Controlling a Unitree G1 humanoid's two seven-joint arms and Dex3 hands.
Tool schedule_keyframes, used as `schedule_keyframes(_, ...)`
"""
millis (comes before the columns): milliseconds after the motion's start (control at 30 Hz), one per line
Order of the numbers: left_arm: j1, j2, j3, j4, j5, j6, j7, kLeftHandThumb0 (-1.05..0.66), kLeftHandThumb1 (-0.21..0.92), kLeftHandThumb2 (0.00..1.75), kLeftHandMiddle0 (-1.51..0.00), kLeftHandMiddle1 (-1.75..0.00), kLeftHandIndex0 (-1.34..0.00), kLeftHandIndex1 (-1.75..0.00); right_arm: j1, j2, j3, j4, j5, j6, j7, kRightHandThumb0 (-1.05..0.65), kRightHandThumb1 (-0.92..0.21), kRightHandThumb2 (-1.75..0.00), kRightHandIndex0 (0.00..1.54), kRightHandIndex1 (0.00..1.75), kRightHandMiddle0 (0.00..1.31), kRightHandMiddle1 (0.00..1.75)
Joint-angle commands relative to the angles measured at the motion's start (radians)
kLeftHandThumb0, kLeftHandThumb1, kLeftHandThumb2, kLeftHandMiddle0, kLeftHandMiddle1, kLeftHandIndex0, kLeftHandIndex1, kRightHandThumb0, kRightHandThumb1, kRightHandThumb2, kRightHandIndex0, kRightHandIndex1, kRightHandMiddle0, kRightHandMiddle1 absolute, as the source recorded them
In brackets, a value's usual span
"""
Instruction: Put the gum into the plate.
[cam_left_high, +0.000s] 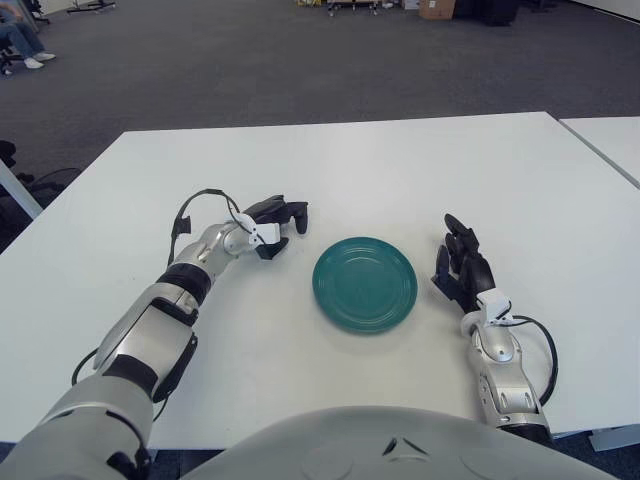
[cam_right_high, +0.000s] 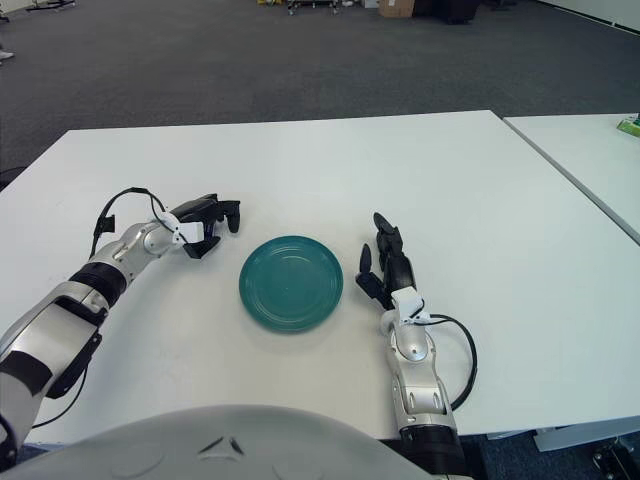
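Okay, your left hand (cam_left_high: 272, 226) sits over the white table (cam_left_high: 420, 170), just left of the green plate (cam_left_high: 365, 284) and a bit farther back. Its black fingers (cam_left_high: 295, 215) curl forward and down toward the tabletop, with a white piece showing at the knuckle area. You can't tell whether anything is pinched under them; the gum does not show in either view, so you can't say where it is. The plate lies flat near the table's front-middle, nothing on it, apart from both hands.

Your right hand (cam_left_high: 462, 265) shows just right of the plate, near its rim but not touching it. Its fingers (cam_left_high: 458, 235) point away from you, straight and loosely spread, holding nothing. You can't tell whether that hand touches the table.

Both forearms run in from the lower corners, silver with black cables looping beside the wrists. A second white table (cam_right_high: 590, 150) stands to the right, apart by a narrow gap. Grey carpet (cam_left_high: 300, 60) fills the room beyond.
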Motion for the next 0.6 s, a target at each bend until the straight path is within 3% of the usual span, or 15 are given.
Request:
schedule_keyframes(0, 0.065, 0.017, -0.031, 0.029, 0.043, 0.026, -0.016, 0.00, 0.22, 1.40, -0.70, -1.65, -0.47, -1.75, 0.029, 0.007, -0.005, 0.052, -0.002, 0.044, -0.002, -0.73, -0.92, -0.94, 0.13, 0.02, 0.00, 0.42)
schedule_keyframes(433, 0.060, 0.034, -0.051, 0.052, 0.088, -0.029, 0.072, 0.00, 0.21, 1.44, -0.68, -1.72, -0.48, -1.75, 0.021, 0.003, -0.012, 0.066, -0.002, 0.035, -0.007, -0.73, -0.92, -0.94, 0.14, 0.01, 0.00, 0.42)
schedule_keyframes(567, 0.052, 0.050, -0.045, 0.045, 0.082, -0.043, 0.058, 0.00, 0.09, 1.55, -0.76, -1.74, -0.61, -1.67, 0.019, 0.000, -0.011, 0.071, -0.001, 0.034, -0.002, -0.73, -0.92, -0.94, 0.14, 0.01, 0.00, 0.42)
